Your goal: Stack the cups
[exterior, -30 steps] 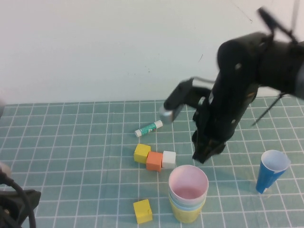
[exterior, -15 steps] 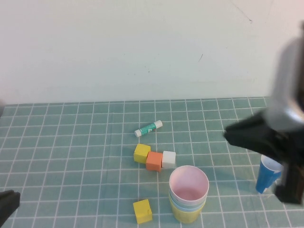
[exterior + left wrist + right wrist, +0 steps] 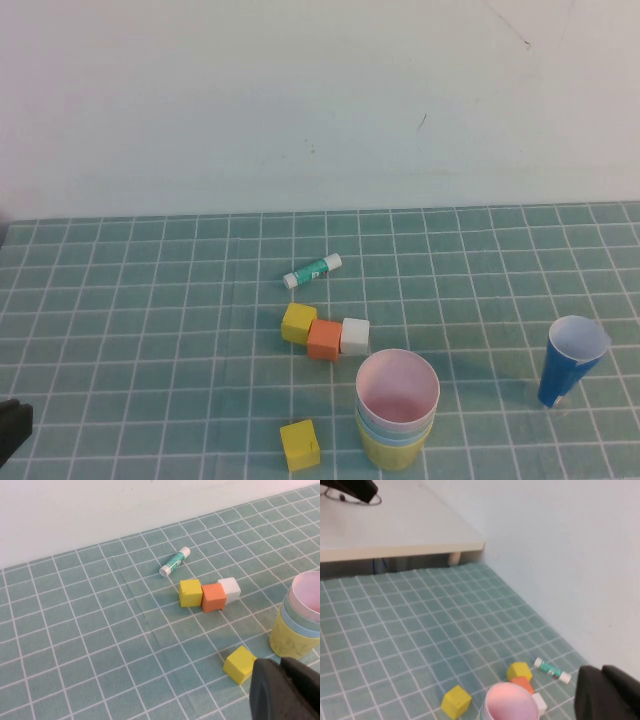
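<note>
The cups stand nested in one stack [image 3: 397, 408] near the table's front, right of centre: pink innermost on top, a light blue rim below it, yellow outermost. The same stack [image 3: 299, 630] shows in the left wrist view, and its pink mouth [image 3: 511, 703] in the right wrist view. My left gripper [image 3: 280, 664] is shut on nothing, high above the mat near a yellow block and short of the stack. My right gripper [image 3: 603, 672] is shut and empty, held high, pointing nearly level out over the stack. Only part of the left gripper shows in the high view.
A narrow dark blue cup [image 3: 572, 360] stands at the right. A glue stick [image 3: 313, 270] lies behind a row of yellow [image 3: 298, 322], orange [image 3: 325, 339] and white [image 3: 355, 335] blocks. Another yellow block [image 3: 300, 444] sits left of the stack. A dark part of the left arm [image 3: 10, 428] shows at the front left.
The right arm, which hung over the mat behind the stack, has swung up and right out of the high view. Its gripper has closed. The cups and blocks stayed put.
</note>
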Available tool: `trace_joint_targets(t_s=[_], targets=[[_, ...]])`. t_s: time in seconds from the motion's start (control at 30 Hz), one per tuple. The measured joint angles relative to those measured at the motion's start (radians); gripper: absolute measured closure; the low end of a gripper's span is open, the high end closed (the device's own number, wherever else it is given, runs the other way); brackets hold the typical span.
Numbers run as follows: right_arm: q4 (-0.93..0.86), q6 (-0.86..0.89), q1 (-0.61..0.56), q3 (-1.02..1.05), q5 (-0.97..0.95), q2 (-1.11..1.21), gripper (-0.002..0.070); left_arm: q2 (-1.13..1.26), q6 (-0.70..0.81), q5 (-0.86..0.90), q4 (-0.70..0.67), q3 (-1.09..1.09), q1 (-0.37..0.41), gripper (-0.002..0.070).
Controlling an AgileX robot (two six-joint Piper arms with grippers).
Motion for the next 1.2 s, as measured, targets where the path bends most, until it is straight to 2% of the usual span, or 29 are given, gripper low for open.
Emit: trace_joint_targets(t_s=[0.17, 0.63, 0.73, 0.87, 1.0, 1.1, 1.2], targets=[[0.0, 0.0, 0.0, 0.033, 0.002, -0.093, 0.0678, 0.0, 0.0, 0.0, 0.0, 0.0, 0.0, 0.0678], [0.012, 0.002, 0.0, 0.127, 0.068, -0.103, 0.0678, 0.0, -0.006, 0.0, -0.002, 0.0, 0.0, 0.0678], [-0.05, 0.016, 0.0, 0.162, 0.063, -0.103, 0.0678, 0.0, -0.006, 0.0, -0.002, 0.0, 0.0, 0.0678], [-0.138, 0.184, 0.0, 0.232, -0.036, -0.103, 0.0678, 0.0, -0.009, 0.0, -0.002, 0.0, 0.0, 0.0677], [-0.265, 0.314, -0.012, 0.358, -0.238, -0.112, 0.0678, 0.0, -0.01, 0.0, -0.002, 0.0, 0.0, 0.0677], [-0.299, 0.413, -0.075, 0.439, -0.258, -0.171, 0.0678, 0.0, -0.01, 0.0, -0.002, 0.0, 0.0, 0.0677], [-0.314, 0.466, -0.199, 0.483, -0.209, -0.256, 0.0678, 0.0, -0.01, 0.0, -0.002, 0.0, 0.0, 0.0677]])
